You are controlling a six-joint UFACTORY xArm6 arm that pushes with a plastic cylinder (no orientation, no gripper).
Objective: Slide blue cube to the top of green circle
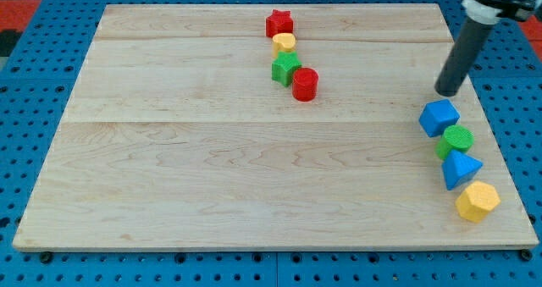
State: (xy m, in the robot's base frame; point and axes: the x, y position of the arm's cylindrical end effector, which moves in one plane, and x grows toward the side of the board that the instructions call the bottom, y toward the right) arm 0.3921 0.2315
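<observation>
The blue cube (439,117) lies near the board's right edge, touching the green circle (457,140) just below and to its right. My tip (447,92) stands just above the blue cube, slightly to its right, a small gap apart from it. The dark rod rises from it toward the view's top right corner.
A blue triangle (460,168) and a yellow hexagon (478,201) continue the line below the green circle. Near the top middle sit a red star (279,23), a yellow block (284,42), a green block (286,68) and a red cylinder (305,83). The wooden board (212,151) lies on blue pegboard.
</observation>
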